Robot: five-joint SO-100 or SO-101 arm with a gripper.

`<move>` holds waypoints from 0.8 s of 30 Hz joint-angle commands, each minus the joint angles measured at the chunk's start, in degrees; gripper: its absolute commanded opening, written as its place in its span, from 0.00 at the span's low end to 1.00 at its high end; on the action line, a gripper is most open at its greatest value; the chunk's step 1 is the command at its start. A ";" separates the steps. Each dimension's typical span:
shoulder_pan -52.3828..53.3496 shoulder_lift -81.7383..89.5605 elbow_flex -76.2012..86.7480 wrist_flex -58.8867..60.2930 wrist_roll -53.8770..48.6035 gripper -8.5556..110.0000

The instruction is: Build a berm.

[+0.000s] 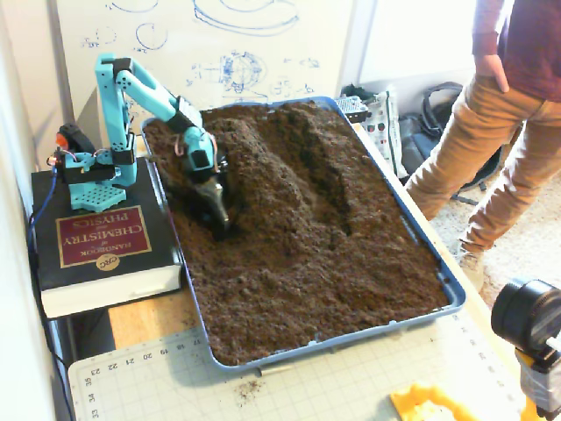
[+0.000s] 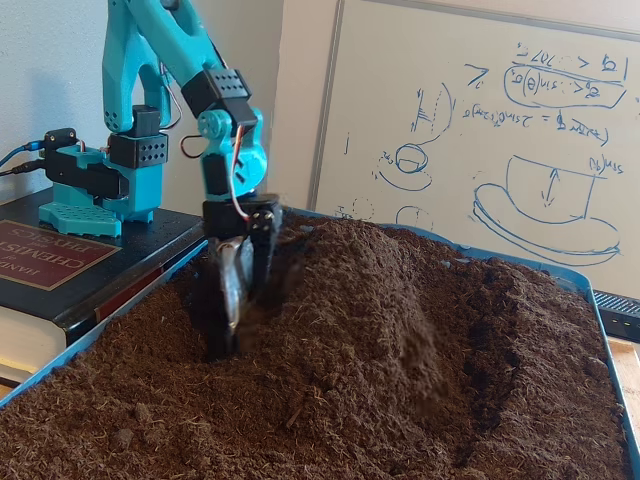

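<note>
The berm (image 1: pixel 289 167) already stands as a ridge along the tray (image 1: pixel 451 294), while the gripper (image 2: pixel 232 310), fingers apparently closed and empty, digs beside it.

Bright, washed-out daylight; soft focus, slight motion blur.

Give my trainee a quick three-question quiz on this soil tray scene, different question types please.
1. True or false: the teal arm's gripper is dug into the soil beside the long raised ridge of dark brown soil.
2. What does the arm's base stand on?
A. the thick black hardcover book
B. the grid cutting mat
3. Fill in: the soil lies in a ___ tray.

Key: 1 true; 2 A; 3 blue.
</note>
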 commanded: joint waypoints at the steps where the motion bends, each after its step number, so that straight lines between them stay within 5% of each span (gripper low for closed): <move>1: -1.58 4.39 4.57 -0.79 -0.18 0.08; 13: -16.44 14.41 12.48 -0.44 1.76 0.08; 24: -22.15 19.16 5.01 -0.97 18.81 0.08</move>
